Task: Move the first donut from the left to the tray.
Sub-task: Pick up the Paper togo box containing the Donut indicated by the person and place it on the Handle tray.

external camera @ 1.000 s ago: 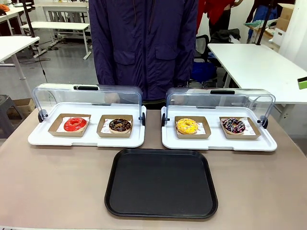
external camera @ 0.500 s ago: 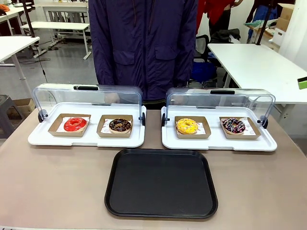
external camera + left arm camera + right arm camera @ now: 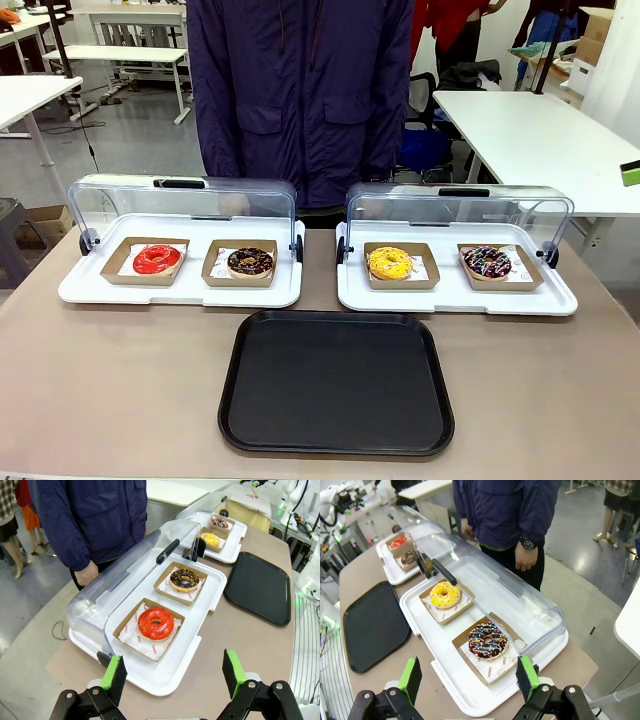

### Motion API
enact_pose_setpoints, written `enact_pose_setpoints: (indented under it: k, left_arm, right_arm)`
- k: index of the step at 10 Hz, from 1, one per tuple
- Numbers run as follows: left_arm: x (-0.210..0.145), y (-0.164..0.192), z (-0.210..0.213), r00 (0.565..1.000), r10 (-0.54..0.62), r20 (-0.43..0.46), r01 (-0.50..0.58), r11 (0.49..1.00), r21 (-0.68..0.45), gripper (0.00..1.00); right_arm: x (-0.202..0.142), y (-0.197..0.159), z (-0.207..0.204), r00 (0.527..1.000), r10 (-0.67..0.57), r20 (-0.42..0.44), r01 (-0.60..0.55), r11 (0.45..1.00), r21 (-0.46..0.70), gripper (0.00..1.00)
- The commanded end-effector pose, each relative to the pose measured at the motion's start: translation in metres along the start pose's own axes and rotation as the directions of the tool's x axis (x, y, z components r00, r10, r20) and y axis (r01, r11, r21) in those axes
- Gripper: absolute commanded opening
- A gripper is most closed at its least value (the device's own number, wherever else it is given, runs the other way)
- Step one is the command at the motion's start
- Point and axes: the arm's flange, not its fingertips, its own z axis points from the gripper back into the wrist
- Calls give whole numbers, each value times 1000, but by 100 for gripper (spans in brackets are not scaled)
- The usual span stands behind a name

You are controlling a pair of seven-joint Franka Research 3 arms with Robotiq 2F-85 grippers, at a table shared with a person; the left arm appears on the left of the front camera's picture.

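Just ahead of the left fingers [image 3: 114, 674], in line with the gap between their two green pads, the red donut [image 3: 155, 623] sits in its brown cardboard box [image 3: 129, 630] on a white tray [image 3: 165, 677]. The tray's near edge lies right in front of the pads. The clear lid [image 3: 125, 575] stands tipped back on the far side, so the box is uncovered from above and from the near side. A chocolate donut [image 3: 184, 579] lies in the next box along the same tray, apart from the red one. Beyond the right-hand finger the black tray [image 3: 258, 586] lies flat on the tabletop [image 3: 240, 642], well apart from the red donut, with open brown surface between the two trays. The left fingers stand wide apart, gripping and touching nothing. The right fingers [image 3: 411, 679] are also spread wide and empty, high above the table and short of the other white tray [image 3: 460, 690], with a sprinkled donut [image 3: 488, 641] ahead between them. A person's hand [image 3: 90, 573] hangs behind the lid.
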Motion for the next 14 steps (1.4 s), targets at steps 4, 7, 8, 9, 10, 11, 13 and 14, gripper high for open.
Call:
enact_pose_setpoints:
  k: [4, 7, 8, 9, 10, 11, 13, 14]
  left_arm:
    - [2, 0, 0, 1000, 0, 5, 0, 1000, 4, 100]
    - [2, 0, 0, 1000, 0, 5, 0, 1000, 4, 100]
    - [2, 0, 0, 1000, 0, 5, 0, 1000, 4, 100]
    - [2, 0, 0, 1000, 0, 5, 0, 1000, 4, 100]
    - [2, 0, 0, 1000, 0, 5, 0, 1000, 4, 100]
    - [2, 0, 0, 1000, 0, 5, 0, 1000, 4, 100]
    - [2, 0, 0, 1000, 0, 5, 0, 1000, 4, 100]
    - [2, 0, 0, 1000, 0, 5, 0, 1000, 4, 100]
  right_arm:
    - [2, 2, 1, 1000, 6, 3, -6, 1000, 1, 100]
    - [2, 2, 1, 1000, 6, 3, -6, 1000, 1, 100]
    - [2, 2, 1, 1000, 6, 3, -6, 1000, 1, 100]
    - [2, 2, 1, 1000, 6, 3, -6, 1000, 1, 100]
    - [2, 2, 1, 1000, 6, 3, -6, 1000, 1, 100]
    - [2, 2, 1, 1000, 6, 3, -6, 1000, 1, 100]
    - [2, 2, 1, 1000, 6, 3, -6, 1000, 1, 100]
    - [2, 2, 1, 1000, 6, 3, -6, 1000, 1, 100]
